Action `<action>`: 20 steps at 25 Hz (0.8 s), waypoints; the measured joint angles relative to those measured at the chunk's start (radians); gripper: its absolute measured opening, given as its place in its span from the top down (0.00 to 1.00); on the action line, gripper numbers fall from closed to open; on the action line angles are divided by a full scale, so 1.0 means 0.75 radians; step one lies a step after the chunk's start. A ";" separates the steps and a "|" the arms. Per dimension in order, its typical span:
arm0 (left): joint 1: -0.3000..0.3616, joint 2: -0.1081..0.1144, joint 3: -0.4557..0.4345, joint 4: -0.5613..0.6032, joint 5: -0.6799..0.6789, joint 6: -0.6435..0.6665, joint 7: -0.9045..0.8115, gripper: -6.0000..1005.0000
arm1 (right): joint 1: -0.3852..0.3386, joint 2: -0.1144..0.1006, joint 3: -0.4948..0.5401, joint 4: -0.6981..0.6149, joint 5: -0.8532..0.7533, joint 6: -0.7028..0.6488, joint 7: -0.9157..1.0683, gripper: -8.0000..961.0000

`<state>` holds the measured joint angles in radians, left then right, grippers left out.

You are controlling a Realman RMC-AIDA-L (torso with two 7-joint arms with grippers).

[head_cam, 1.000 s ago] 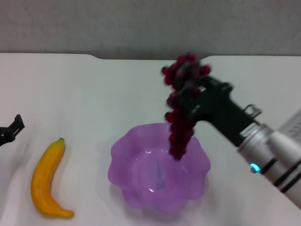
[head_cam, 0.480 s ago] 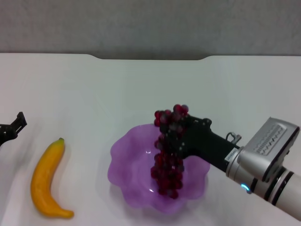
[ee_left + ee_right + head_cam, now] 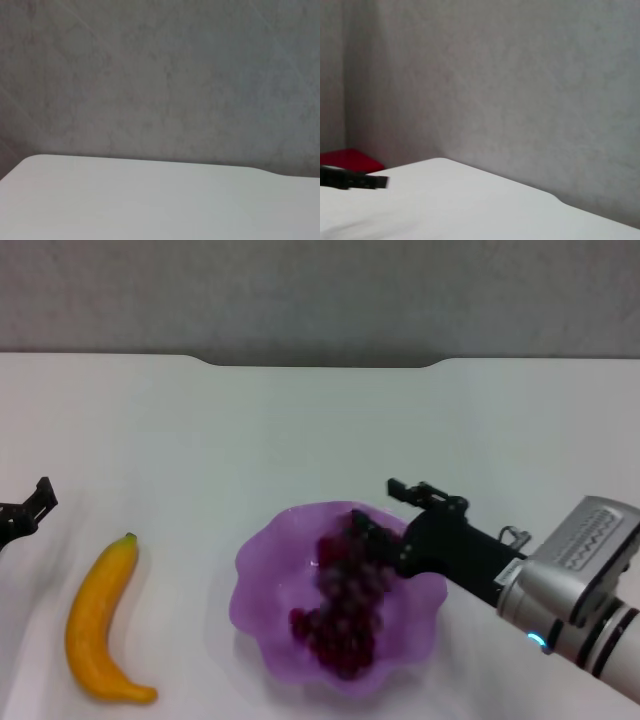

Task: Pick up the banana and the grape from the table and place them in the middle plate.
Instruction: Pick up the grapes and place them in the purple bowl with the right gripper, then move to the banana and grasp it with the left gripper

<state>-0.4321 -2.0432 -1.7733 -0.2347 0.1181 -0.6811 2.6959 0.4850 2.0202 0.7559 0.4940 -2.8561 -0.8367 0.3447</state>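
Grape (image 3: pixel 340 615) lies lengthwise in middle plate (image 3: pixel 262 570); right pincer (image 3: pixel 385 508) spread apart.

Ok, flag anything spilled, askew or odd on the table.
Nothing stands out. The grapes lie inside the plate, none spilled onto the table. The right gripper is open over the plate's rim. The banana lies flat left of the plate, not yet moved; the left gripper sits at the left edge.

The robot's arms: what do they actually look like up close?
The right gripper is matte black and angular, with slim fingers and a small metal loop at its back. Behind it sits a silver-grey wrist block with a ribbed panel, black rings and a tiny blue light. Of the left gripper, only a black tip shows.
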 joint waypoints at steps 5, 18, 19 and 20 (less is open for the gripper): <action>-0.001 0.000 0.000 0.000 0.000 0.000 -0.001 0.11 | -0.007 0.000 -0.005 -0.025 0.076 -0.018 -0.030 0.35; -0.003 -0.005 0.032 0.000 -0.020 -0.008 -0.026 0.12 | -0.023 -0.006 0.035 -0.336 0.755 -0.075 -0.333 0.24; -0.003 -0.005 0.040 0.000 -0.018 -0.008 -0.032 0.12 | -0.043 -0.003 0.028 -0.348 0.758 -0.064 -0.332 0.24; -0.003 -0.005 0.048 -0.001 -0.016 -0.008 -0.036 0.12 | -0.043 -0.003 0.028 -0.348 0.758 -0.064 -0.332 0.24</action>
<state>-0.4345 -2.0471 -1.7369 -0.2352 0.1059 -0.6871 2.6690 0.4524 2.0179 0.7767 0.2332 -2.2873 -0.8847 0.0957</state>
